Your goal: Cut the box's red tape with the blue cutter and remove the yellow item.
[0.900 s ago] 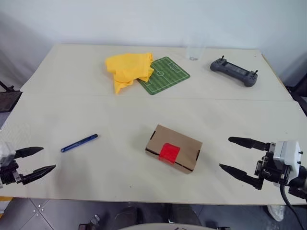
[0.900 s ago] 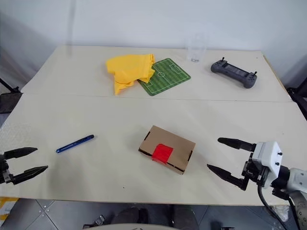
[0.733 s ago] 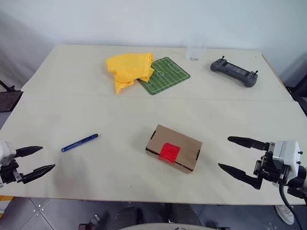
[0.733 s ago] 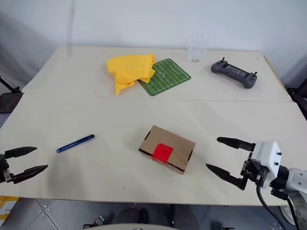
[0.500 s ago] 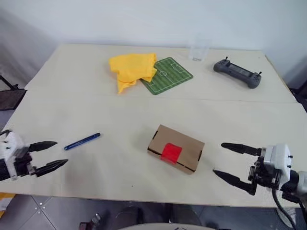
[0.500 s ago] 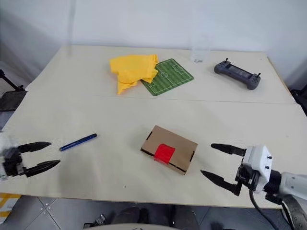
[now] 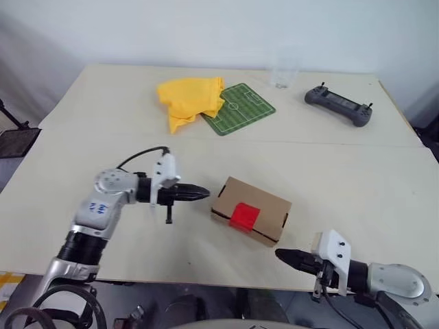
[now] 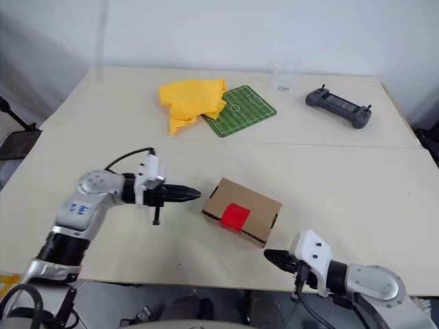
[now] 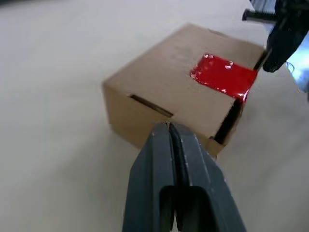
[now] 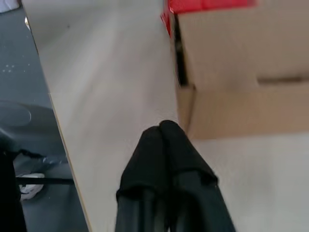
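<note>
Left wrist view: closed box point(image 9: 169, 92), red tape point(image 9: 223, 77) sealing its lid, both pincers pressed together.

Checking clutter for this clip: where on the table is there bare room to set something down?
Bare: the table's left side beside the yellow cloth, and the wide band between the green mat and the box, running right below the controller. Crowded: the far edge, and the box's ends, with the left hand and right hand close.
</note>
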Robot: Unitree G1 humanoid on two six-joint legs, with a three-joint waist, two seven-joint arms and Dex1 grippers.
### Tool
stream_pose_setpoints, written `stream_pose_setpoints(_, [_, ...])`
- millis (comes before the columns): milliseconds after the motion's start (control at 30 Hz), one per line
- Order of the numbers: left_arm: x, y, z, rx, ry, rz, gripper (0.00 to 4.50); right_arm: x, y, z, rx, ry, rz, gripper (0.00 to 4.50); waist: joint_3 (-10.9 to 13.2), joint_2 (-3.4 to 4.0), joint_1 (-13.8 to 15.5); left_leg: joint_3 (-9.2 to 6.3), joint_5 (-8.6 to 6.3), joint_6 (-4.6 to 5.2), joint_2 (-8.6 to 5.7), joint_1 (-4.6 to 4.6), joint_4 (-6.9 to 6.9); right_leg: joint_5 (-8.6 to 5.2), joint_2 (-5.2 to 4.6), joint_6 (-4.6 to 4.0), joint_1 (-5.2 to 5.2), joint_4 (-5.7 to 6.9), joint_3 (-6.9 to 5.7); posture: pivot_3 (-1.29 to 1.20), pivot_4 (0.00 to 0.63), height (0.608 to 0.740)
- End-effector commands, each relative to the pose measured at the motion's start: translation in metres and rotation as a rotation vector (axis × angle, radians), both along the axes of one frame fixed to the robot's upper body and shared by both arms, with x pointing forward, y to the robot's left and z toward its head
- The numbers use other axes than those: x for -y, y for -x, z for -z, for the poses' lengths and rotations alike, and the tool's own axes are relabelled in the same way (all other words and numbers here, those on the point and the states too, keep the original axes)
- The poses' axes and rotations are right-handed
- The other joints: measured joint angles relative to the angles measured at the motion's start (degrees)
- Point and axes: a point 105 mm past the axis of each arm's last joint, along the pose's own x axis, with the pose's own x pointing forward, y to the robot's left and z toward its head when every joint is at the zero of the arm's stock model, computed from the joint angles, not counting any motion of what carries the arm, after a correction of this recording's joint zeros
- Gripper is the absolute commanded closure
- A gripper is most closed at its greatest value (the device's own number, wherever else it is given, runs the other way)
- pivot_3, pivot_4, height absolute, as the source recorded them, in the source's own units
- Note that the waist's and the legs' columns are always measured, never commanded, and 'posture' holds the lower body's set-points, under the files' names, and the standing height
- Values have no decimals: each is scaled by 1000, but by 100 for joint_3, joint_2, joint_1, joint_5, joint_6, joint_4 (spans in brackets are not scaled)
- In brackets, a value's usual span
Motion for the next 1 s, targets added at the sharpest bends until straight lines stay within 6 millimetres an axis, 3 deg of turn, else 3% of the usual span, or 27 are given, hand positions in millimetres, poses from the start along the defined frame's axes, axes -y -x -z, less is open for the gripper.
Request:
stream_pose_setpoints(33, [12,9,10,-6,-64,102,4500,-7,-3,-1,-9,-4,32,4449,0,0,0,0,-1,2,0,-1,1,0,-1,0,0,-1,0,0,150,740])
stream_pose_setpoints(133, [17,17,17,-50,-68,148,4500,-4,-14,-2,-3,-9,96,4449,0,0,-9,-1,-3,5,0,-4,3,0,-3,0,0,-3,0,0,150,740])
stream_pose_setpoints(367, [37,41,31,-131,-22,208,4500,16,-66,-11,127,54,251,4449,1,0,-11,-8,-3,8,0,-13,7,0,-6,-1,-5,-4,0,0,150,740])
stream_pose_setpoints(533, [35,48,23,-171,19,209,4500,31,-89,-17,213,119,314,4449,1,1,-9,-26,3,6,0,-47,15,-1,-5,-1,-26,-3,-22,0,150,740])
stream_pose_setpoints(667, [11,14,-39,-147,192,94,4500,37,-96,-27,235,116,290,4449,11,5,-6,-39,6,10,0,-58,33,0,-7,-1,-21,-2,-34,0,150,740])
stream_pose_setpoints(767, [8,-16,-64,-33,233,14,4500,35,-93,-26,209,114,264,4449,13,10,12,-61,6,10,0,-67,57,1,-9,1,-11,1,-54,0,150,740])
stream_pose_setpoints(867, [24,-48,-71,149,217,-82,4500,31,-87,-23,178,105,250,4449,12,11,47,-65,0,19,-2,-65,63,3,-10,5,1,-3,-63,0,150,740])
stream_pose_setpoints(1000, [48,-67,-50,206,136,-105,4500,20,-79,-19,131,76,247,4449,13,10,103,-63,-7,30,-2,-82,84,8,-8,14,0,-10,-72,0,150,740])
